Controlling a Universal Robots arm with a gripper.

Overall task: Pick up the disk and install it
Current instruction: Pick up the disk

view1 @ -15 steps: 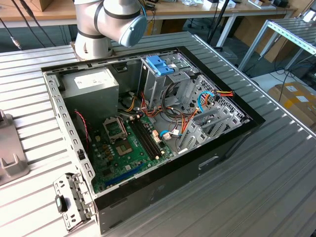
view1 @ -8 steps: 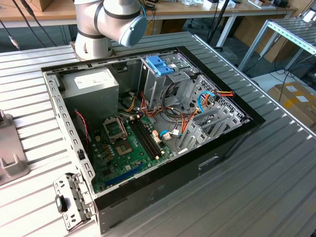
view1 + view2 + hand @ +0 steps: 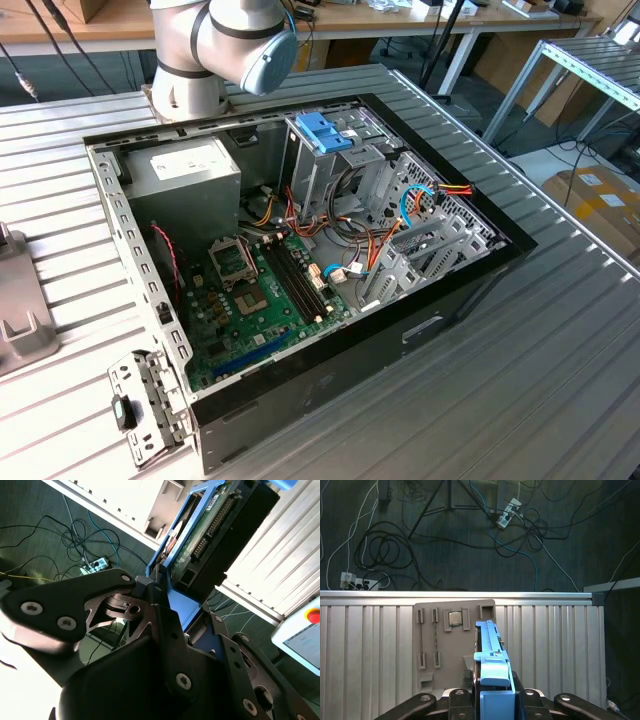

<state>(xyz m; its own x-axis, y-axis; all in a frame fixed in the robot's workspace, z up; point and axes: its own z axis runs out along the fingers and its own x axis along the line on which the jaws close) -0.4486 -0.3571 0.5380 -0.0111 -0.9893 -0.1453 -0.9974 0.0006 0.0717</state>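
Your gripper (image 3: 494, 702) is pinched on one end of the thin dark drive in its light blue plastic carrier (image 3: 492, 650). The disk stands on edge, clear of the ribbed metal table (image 3: 370, 655), over the flat grey parts tray (image 3: 452, 670).

Watch these risks:
- **Swing in the grip:** The hold is at one end, so the long free end could swing or slip if you move sharply.
- **Bare connectors:** In the second wrist view the circuit board and connector pins face outward, so a bump could damage them.
- **Crowded bay:** In the open black computer case (image 3: 420, 330), coloured cables (image 3: 370, 240) crowd the grey metal drive cage (image 3: 345, 175). A darker blue latch piece (image 3: 325, 132) sits on top of the cage. A snagged wire or a skewed carrier could jam the entry.

The grey power supply (image 3: 185, 170) carries a white label, but I cannot make out any wording on it.
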